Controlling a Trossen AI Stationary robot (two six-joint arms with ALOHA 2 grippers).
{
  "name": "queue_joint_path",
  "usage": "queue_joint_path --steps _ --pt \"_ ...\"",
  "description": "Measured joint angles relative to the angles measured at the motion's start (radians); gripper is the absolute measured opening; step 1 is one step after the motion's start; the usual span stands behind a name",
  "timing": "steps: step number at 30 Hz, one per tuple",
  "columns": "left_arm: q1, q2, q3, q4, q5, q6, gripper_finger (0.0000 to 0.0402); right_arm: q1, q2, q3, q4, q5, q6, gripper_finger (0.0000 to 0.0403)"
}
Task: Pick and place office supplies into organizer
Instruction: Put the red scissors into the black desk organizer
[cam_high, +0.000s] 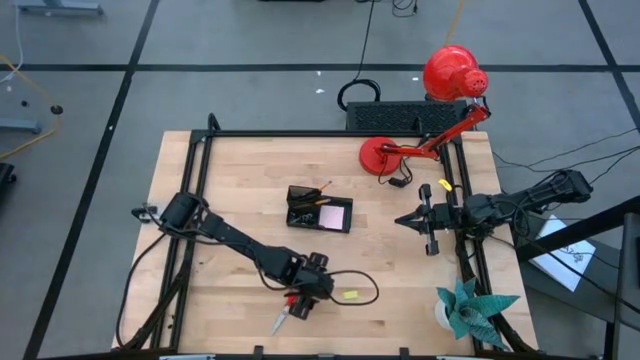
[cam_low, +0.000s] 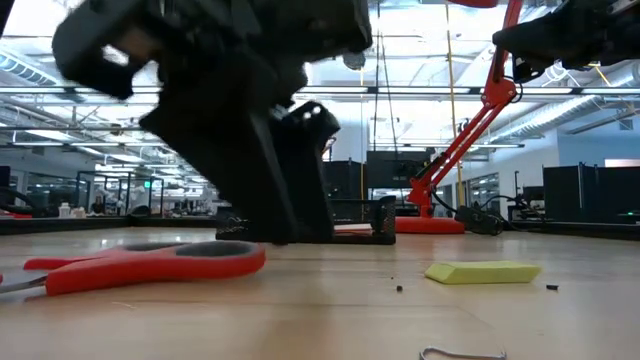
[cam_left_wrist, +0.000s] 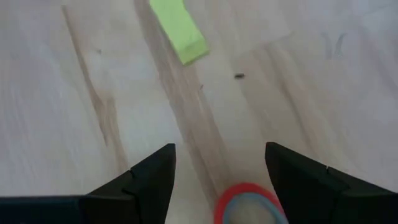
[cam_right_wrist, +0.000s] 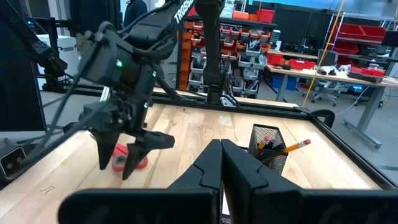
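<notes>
A: Why is the left gripper down at the near edge with its fingers spread?

B: It straddles the scissors, ready to grab.

A: And the organizer?

B: Mid-table, awaiting them. The right gripper waits pinched together, far right.

The left gripper hangs over the pale wooden counter, its two dark fingers spread wide apart. A red scissors handle loop lies between them, toward the 5 o'clock finger. A small yellow piece lies well apart at 12 o'clock.
</notes>
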Motion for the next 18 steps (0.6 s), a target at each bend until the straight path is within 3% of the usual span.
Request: queue_joint_path --steps 10,18 --pt "-0.001 0.0 0.095 -0.25 -0.015 0.027 0.0255 0.0 0.0 0.0 -0.002 0.001 0.0 0.0" --pt "0.003 0.021 0.074 -0.243 -0.036 0.032 0.0255 0.0 0.003 0.0 -0.002 0.001 0.0 0.0"
